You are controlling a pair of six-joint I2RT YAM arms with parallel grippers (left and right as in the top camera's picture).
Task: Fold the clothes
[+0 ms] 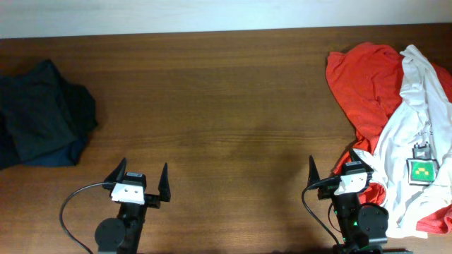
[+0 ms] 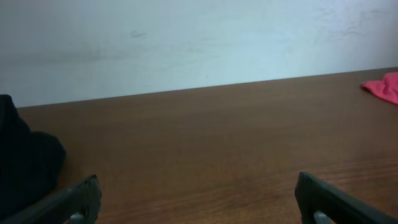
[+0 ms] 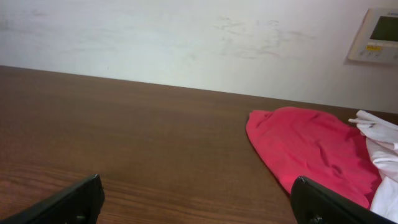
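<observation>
A crumpled red and white garment [image 1: 395,92] lies at the table's right side, with a green printed patch [image 1: 423,171] on its white part. Its red cloth shows in the right wrist view [image 3: 311,146] and as a sliver in the left wrist view [image 2: 382,87]. A dark navy garment [image 1: 39,116] lies bunched at the far left and shows dark in the left wrist view [image 2: 25,165]. My left gripper [image 1: 141,178] is open and empty near the front edge. My right gripper [image 1: 332,169] is open and empty, its right finger over the garment's edge.
The brown wooden table [image 1: 212,106] stretches between the two garments. A pale wall [image 3: 186,37] stands behind the far edge, with a white wall panel with a small screen [image 3: 376,34] at the right. A black cable [image 1: 70,204] loops beside the left arm.
</observation>
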